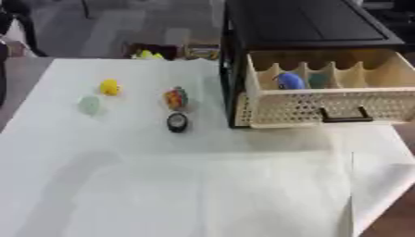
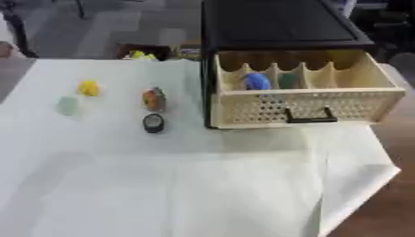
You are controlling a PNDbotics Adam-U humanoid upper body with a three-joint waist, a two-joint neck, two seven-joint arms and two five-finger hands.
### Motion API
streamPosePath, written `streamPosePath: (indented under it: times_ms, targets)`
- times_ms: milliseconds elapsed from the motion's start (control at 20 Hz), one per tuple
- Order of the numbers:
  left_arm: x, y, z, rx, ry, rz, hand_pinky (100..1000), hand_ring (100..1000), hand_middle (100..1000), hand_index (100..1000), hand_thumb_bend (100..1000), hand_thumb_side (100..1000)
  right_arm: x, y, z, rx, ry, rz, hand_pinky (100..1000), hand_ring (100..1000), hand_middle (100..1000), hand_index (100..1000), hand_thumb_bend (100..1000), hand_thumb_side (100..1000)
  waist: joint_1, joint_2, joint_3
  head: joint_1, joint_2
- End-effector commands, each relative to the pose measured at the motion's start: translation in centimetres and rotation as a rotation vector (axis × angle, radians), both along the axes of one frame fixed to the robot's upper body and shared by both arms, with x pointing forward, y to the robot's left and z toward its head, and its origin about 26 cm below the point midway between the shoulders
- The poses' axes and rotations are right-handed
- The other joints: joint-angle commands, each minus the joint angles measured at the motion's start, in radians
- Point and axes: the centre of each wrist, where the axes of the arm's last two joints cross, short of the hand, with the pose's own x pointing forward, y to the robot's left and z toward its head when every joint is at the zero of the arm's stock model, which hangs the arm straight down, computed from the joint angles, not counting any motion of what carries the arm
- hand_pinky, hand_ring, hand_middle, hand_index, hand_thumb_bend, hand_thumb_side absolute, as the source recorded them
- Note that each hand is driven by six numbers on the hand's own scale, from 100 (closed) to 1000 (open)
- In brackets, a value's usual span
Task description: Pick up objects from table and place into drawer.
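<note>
A white cloth (image 1: 203, 185) covers the table, and no robot hand appears in either view, so I cannot tell if the hands are open or closed.

On the left part of the cloth lie four small objects. A yellow object (image 1: 110, 87) is the farthest to the left and back, and just in front of it, a little more left, is a pale green object (image 1: 89, 105). More to the right there is a multicoloured object (image 1: 176, 98) (orange, red and grey, its shape is not clear), and near it in front sits a dark round object (image 1: 178, 122) with a lighter centre.

On the right stands a black cabinet (image 1: 308, 21) with its light wooden drawer (image 1: 324, 109) pulled out. The drawer has a perforated front with a black handle (image 1: 344, 115) and is divided into compartments. A blue object (image 1: 288, 81) is inside one compartment toward the left, and a green object (image 1: 317, 81) is in the compartment next to it on the right.
</note>
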Motion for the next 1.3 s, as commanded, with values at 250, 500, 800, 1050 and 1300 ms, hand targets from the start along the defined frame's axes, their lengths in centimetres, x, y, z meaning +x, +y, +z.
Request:
streamPosePath:
  times_ms: [250, 500, 800, 1050, 1300]
  targets:
    - [-0.5, 0.3, -0.9, 0.051, 0.079, 0.050, 592, 725, 623, 752, 100, 998, -0.6, -1.2, 2.0, -0.373, 0.227, 0.024, 100, 513, 585, 769, 827, 1000, -0.008, -0.019, 0.001, -0.018, 0.010]
    - [-0.6, 0.3, -1.4, 0.066, 0.098, 0.064, 593, 725, 623, 753, 100, 998, -0.3, -1.4, 2.0, -0.662, 0.469, 0.139, 100, 510, 577, 760, 1000, 741, -0.007, -0.019, 0.003, -0.033, 0.004]
    - [-0.6, 0.3, -1.6, 0.061, 0.039, 0.068, 596, 729, 628, 758, 100, 974, 0.4, -1.3, 1.9, -0.800, 0.726, 0.293, 100, 507, 539, 739, 981, 475, -0.001, -0.018, 0.004, -0.044, 0.001]
    - [-0.6, 0.2, -1.8, 0.069, 0.025, 0.063, 595, 729, 625, 750, 100, 967, 0.8, -0.7, 2.1, -0.828, 0.871, 0.387, 100, 468, 508, 721, 945, 366, 0.003, -0.018, 0.005, -0.053, -0.006]
    - [-0.6, 0.0, -2.0, 0.075, 0.023, 0.056, 595, 728, 623, 745, 100, 966, 1.1, 0.1, 2.0, -0.878, 0.972, 0.432, 100, 467, 510, 719, 916, 302, 0.006, -0.019, 0.010, -0.059, -0.016]
